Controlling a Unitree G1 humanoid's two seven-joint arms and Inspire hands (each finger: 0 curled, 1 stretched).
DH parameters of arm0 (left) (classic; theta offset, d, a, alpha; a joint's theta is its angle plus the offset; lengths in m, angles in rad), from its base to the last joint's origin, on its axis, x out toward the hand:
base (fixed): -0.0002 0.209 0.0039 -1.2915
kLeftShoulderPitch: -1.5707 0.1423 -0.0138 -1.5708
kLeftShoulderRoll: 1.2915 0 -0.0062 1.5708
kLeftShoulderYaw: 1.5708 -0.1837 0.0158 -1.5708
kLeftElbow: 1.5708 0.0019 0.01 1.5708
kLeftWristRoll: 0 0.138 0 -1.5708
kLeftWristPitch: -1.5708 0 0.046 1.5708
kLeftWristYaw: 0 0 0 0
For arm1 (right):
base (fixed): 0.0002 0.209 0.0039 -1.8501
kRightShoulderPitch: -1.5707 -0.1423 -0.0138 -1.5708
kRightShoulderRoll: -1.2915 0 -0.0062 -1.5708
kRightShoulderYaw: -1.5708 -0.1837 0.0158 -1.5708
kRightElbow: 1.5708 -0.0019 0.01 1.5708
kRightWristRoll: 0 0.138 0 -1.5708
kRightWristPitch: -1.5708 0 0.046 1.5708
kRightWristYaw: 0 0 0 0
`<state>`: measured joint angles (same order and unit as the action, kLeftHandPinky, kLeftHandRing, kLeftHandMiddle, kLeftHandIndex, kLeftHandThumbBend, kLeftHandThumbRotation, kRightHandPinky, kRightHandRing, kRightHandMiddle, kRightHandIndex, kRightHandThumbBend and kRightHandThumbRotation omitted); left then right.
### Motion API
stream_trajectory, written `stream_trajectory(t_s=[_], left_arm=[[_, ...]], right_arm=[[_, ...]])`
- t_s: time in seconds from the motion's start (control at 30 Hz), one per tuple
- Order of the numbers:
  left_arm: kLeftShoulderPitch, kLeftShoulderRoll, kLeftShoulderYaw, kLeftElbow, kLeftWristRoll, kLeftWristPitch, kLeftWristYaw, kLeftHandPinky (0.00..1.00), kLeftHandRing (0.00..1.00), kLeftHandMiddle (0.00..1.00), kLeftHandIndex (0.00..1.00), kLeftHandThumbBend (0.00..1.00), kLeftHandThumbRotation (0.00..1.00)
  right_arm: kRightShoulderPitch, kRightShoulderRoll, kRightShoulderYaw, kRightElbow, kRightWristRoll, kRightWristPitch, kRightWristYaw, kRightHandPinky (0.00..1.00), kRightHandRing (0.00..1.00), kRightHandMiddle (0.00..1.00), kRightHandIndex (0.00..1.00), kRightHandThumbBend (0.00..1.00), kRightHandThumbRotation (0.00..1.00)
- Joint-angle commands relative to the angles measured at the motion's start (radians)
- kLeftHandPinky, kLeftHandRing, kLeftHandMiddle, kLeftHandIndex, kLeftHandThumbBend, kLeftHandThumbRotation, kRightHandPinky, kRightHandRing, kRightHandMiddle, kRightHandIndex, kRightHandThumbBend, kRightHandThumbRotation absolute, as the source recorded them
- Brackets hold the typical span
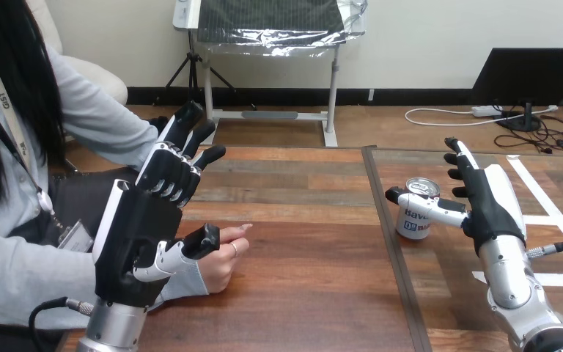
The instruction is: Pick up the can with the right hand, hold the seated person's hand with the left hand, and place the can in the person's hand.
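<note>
A white and blue can (416,210) stands upright on the table, right of the centre seam. My right hand (485,196) is just to its right, open, with the thumb reaching across the can's top front and the fingers pointing away; it does not grip the can. My left hand (150,213) is raised at the left, open, fingers straight and pointing up and away. The person's hand (223,258) rests on the table just right of and below my left hand's thumb, which lies over it without curling round it.
The person sits at the table's left side, an arm in a grey sleeve (15,275) reaching in over the left edge. White tape strips (550,209) cross the table (315,242) at the far right.
</note>
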<state>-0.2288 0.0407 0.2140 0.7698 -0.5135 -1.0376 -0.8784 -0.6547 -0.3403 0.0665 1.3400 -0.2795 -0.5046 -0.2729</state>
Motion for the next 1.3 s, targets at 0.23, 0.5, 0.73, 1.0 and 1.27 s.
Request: stream_trajectory(t_s=[0.23, 0.5, 0.73, 1.0, 1.27], left_arm=[[-0.017, 0.017, 0.005, -0.072, -0.015, -0.003, -0.001, 0.87, 0.95, 0.97, 0.93, 1.0, 0.5], [-0.006, 0.02, 0.004, -0.086, -0.024, 0.011, -0.009, 0.87, 0.95, 0.98, 0.93, 1.0, 0.5], [0.002, 0.023, 0.006, -0.099, -0.022, 0.009, -0.006, 0.87, 0.95, 0.97, 0.93, 1.0, 0.49], [0.015, 0.027, 0.004, -0.12, -0.024, 0.016, -0.008, 0.85, 0.95, 0.97, 0.93, 1.0, 0.5], [0.027, 0.03, 0.001, -0.138, -0.03, 0.024, -0.009, 0.86, 0.95, 0.97, 0.93, 1.0, 0.49]], right_arm=[[-0.053, 0.02, -0.011, -0.005, 0.001, 0.016, -0.003, 0.79, 0.87, 0.89, 0.96, 1.0, 0.48], [-0.054, 0.027, -0.006, -0.004, -0.006, 0.022, -0.01, 0.81, 0.9, 0.88, 0.96, 1.0, 0.48], [-0.057, 0.034, -0.007, -0.002, -0.007, 0.034, -0.002, 0.81, 0.9, 0.89, 0.95, 1.0, 0.48], [-0.061, 0.044, -0.009, -0.003, -0.005, 0.034, 0.007, 0.81, 0.91, 0.9, 0.95, 1.0, 0.46], [-0.065, 0.05, -0.01, -0.001, -0.004, 0.046, 0.014, 0.81, 0.91, 0.91, 0.95, 1.0, 0.46]])
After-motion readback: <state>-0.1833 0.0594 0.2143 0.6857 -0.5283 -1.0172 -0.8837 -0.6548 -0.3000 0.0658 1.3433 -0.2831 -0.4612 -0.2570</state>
